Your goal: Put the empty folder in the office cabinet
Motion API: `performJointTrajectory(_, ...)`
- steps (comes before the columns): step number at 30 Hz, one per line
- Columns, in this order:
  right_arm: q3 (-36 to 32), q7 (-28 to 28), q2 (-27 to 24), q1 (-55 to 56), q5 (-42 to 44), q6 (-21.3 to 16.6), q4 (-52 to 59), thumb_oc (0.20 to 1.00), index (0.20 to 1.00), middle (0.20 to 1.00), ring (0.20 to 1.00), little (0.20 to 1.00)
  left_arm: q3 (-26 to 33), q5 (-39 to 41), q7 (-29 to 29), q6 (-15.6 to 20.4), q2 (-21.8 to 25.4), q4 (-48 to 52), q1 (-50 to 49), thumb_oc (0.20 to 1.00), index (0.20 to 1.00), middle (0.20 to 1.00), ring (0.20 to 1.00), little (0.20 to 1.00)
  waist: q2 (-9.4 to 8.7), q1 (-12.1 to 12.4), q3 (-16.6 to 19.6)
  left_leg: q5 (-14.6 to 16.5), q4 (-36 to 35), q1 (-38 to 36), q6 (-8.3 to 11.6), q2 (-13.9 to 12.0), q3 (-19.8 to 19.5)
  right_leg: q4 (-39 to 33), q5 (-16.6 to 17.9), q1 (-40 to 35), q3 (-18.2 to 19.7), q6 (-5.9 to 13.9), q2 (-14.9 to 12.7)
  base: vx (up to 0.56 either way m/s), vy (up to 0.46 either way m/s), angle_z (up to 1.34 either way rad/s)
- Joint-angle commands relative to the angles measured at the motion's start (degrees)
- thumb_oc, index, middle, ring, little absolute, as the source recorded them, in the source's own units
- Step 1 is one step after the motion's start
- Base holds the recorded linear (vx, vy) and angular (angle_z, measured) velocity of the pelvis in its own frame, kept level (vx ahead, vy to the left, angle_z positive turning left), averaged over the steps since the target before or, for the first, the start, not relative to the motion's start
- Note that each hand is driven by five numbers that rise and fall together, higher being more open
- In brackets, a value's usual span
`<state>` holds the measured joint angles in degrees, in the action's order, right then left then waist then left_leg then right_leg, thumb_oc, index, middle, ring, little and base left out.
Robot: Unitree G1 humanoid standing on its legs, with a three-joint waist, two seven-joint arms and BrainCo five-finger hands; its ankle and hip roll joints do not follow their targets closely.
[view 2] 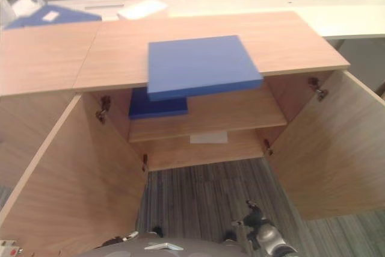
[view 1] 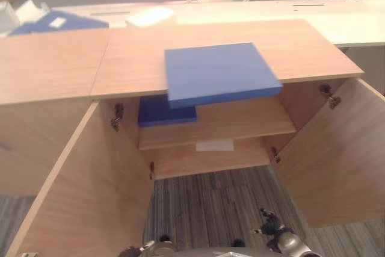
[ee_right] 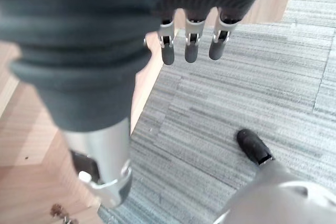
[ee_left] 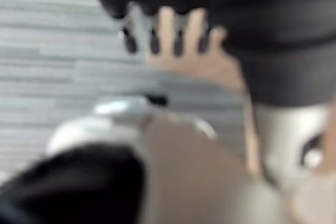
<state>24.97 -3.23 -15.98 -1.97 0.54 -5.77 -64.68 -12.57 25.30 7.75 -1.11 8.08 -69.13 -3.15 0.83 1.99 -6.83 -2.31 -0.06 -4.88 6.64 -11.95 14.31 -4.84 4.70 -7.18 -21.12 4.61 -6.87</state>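
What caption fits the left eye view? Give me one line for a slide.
Blue folder overhanging the top of the open cabinet, another folder on its shelf.

blue folder, wood-grain cabinet, grey-striped carpet

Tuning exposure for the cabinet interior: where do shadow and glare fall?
Left eye view: the top folder overhangs and shades the shelf; the lower folder sits dark at the back left; the white desk behind glares. Right wrist view: carpet evenly lit, no glare.
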Motion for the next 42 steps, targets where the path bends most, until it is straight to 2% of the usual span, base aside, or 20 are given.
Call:
performJointTrajectory(1, 0.48, -0.67, -0.49, -4.81, -1.2, -0.59, 1.21, 1.0, 1.0, 1.0, 1.0, 1.0, -3.21, -2.09, -4.91, 7.73, 1.42, 0.1, 5.88, 1.0, 1.0, 1.0, 1.0, 1.0, -0.4, -0.77, -3.06, 0.41, -3.59, -1.24, -0.8, -1.16, 1.8, 2.27, -4.61, -0.41, 1.13, 2.69, -5.44, -0.01, -0.028, -0.04)
performJointTrajectory(3, 1.11, -0.37, -0.65, -5.34, -0.55, -0.85, 0.78, 1.0, 1.0, 1.0, 1.0, 1.0, -3.08, -4.09, -6.71, 11.65, 2.03, 0.16, 5.73, 1.0, 1.0, 1.0, 1.0, 1.0, -0.41, -0.81, -2.99, 0.58, -4.13, -1.68, -0.66, -1.08, 1.32, 1.81, -4.74, -0.65, 1.04, 2.52, -5.09, -0.01, 0.007, 0.1)
performJointTrajectory(6, 1.23, -0.21, -1.46, -5.15, -1.21, 0.01, 1.33, 1.0, 1.0, 1.0, 1.0, 1.0, -3.18, -4.07, -9.82, 15.83, 3.96, 2.11, 6.35, 1.0, 1.0, 1.0, 1.0, 1.0, 0.52, -1.44, -2.86, 0.52, -4.5, -2.23, -0.34, -0.82, 1.19, 1.38, -4.55, -0.91, 1.15, 2.54, -5.27, 0.0, 0.1, 0.1)
performJointTrajectory(8, 1.19, -0.07, -1.7, -4.96, -1.65, 0.17, 1.61, 1.0, 1.0, 1.0, 1.0, 1.0, -3.26, -3.87, -11.19, 16.53, 4.54, 3.27, 6.55, 1.0, 1.0, 1.0, 1.0, 1.0, 0.82, -1.58, -2.87, 0.54, -4.53, -2.36, -0.35, -0.73, 1.11, 1.28, -4.49, -1.0, 1.25, 2.61, -5.39, 0.01, 0.092, 0.1)
performJointTrajectory(11, 1.08, 0.18, -2.44, -4.16, -2.65, 1.36, 3.03, 1.0, 1.0, 1.0, 1.0, 1.0, -2.23, -8.62, -17.63, 19.0, 6.83, 9.82, 7.03, 1.0, 1.0, 1.0, 1.0, 1.0, 1.61, -1.61, -2.74, 0.5, -4.7, -2.71, -0.27, -0.44, 0.97, 0.81, -4.06, -1.36, 1.28, 2.86, -5.8, 0.01, 0.128, 0.0)
performJointTrajectory(12, 1.07, 0.5, -2.96, -3.69, -2.87, 1.51, 3.67, 1.0, 1.0, 1.0, 1.0, 1.0, -2.29, -13.03, -22.54, 18.99, 8.68, 14.5, 7.22, 1.0, 1.0, 1.0, 1.0, 1.0, 1.84, -1.45, -2.74, 0.45, -4.65, -2.78, -0.26, -0.33, 0.87, 0.71, -3.8, -1.55, 1.17, 3.03, -6.05, 0.0, 0.108, 0.03)
performJointTrajectory(15, 1.12, 0.06, -4.02, -3.12, -2.73, 2.09, 4.9, 1.0, 1.0, 1.0, 1.0, 1.0, -2.63, -21.61, -30.37, 18.48, 12.87, 22.99, 7.68, 1.0, 1.0, 1.0, 1.0, 1.0, 1.88, -1.18, -2.57, 0.65, -4.75, -2.99, -0.26, -0.17, 0.92, 0.45, -3.62, -1.83, 1.06, 3.22, -6.21, 0.0, 0.067, 0.07)
performJointTrajectory(19, 1.36, -0.52, -5.36, -2.14, -2.91, 2.71, 7.06, 1.0, 1.0, 1.0, 1.0, 1.0, -3.39, -32.05, -36.39, 16.22, 18.49, 32.1, 8.62, 1.0, 1.0, 1.0, 1.0, 1.0, 1.66, -1.23, -2.42, 0.97, -4.83, -3.15, -0.38, -0.07, 0.95, 0.3, -3.69, -1.99, 1.6, 3.26, -6.01, -0.01, 0.036, -0.01)
performJointTrajectory(24, 1.82, -1.12, -6.17, -1.85, -3.46, 2.66, 7.79, 1.0, 1.0, 1.0, 1.0, 1.0, -3.54, -38.74, -38.84, 14.72, 22.75, 38.25, 9.68, 1.0, 1.0, 1.0, 1.0, 1.0, 1.56, -1.31, -2.37, 1.19, -4.82, -3.32, -0.41, -0.1, 1.11, 0.3, -3.8, -2.09, 1.96, 3.43, -5.94, 0.0, 0.004, -0.01)
performJointTrajectory(25, 1.82, -1.39, -6.57, -1.57, -3.23, 3.19, 8.64, 1.0, 1.0, 1.0, 1.0, 1.0, -3.71, -45.48, -41.39, 14.2, 25.56, 42.38, 10.2, 1.0, 1.0, 1.0, 1.0, 1.0, 1.42, -1.32, -2.28, 1.41, -4.89, -3.4, -0.42, -0.06, 1.23, 0.18, -3.85, -2.15, 2.0, 3.61, -5.96, 0.0, 0.0, 0.0)
performJointTrajectory(27, 1.8, -1.39, -6.6, -1.52, -3.23, 3.17, 8.68, 1.0, 1.0, 1.0, 1.0, 1.0, -3.71, -46.35, -41.79, 14.35, 25.85, 42.76, 10.25, 1.0, 1.0, 1.0, 1.0, 1.0, 1.39, -1.32, -2.28, 1.45, -4.9, -3.43, -0.42, -0.05, 1.25, 0.17, -3.86, -2.17, 1.99, 3.63, -5.98, 0.0, 0.0, 0.0)
performJointTrajectory(32, 1.75, -1.39, -6.52, -0.77, -2.97, 3.25, 9.25, 1.0, 1.0, 1.0, 1.0, 1.0, -3.71, -58.29, -47.67, 13.39, 29.64, 49.38, 11.31, 1.0, 1.0, 1.0, 1.0, 1.0, 1.0, -1.35, -1.95, 1.9, -4.94, -3.6, -0.41, -0.05, 1.32, -0.02, -3.98, -2.41, 2.07, 3.91, -5.92, 0.0, 0.0, 0.0)
performJointTrajectory(33, 1.75, -1.39, -6.52, -0.77, -2.97, 3.25, 9.25, 1.0, 1.0, 1.0, 1.0, 1.0, -3.71, -58.29, -47.67, 13.39, 29.64, 49.38, 11.31, 1.0, 1.0, 1.0, 1.0, 1.0, 1.0, -1.35, -1.95, 1.9, -4.94, -3.6, -0.41, -0.05, 1.32, -0.02, -3.98, -2.41, 2.07, 3.91, -5.92, 0.0, 0.0, 0.0)
performJointTrajectory(37, 1.72, -1.16, -5.94, -0.3, -3.08, 2.71, 8.68, 1.0, 1.0, 1.0, 1.0, 1.0, -4.76, -66.42, -54.45, 13.48, 31.69, 50.96, 12.55, 1.0, 1.0, 1.0, 1.0, 1.0, 0.65, -1.48, -1.43, 2.41, -4.94, -3.87, -0.39, -0.01, 1.37, -0.16, -4.03, -2.66, 2.12, 4.25, -5.88, 0.02, -0.005, 0.0)
performJointTrajectory(42, 1.7, -0.81, -5.43, -0.19, -2.56, 2.95, 8.39, 1.0, 1.0, 1.0, 1.0, 1.0, -5.93, -69.08, -57.39, 14.25, 31.93, 51.34, 13.37, 1.0, 1.0, 1.0, 1.0, 1.0, 0.39, -1.58, -1.25, 2.75, -4.94, -4.02, -0.35, 0.0, 1.45, -0.16, -4.04, -2.67, 2.27, 4.49, -5.87, 0.0, 0.0, 0.0)
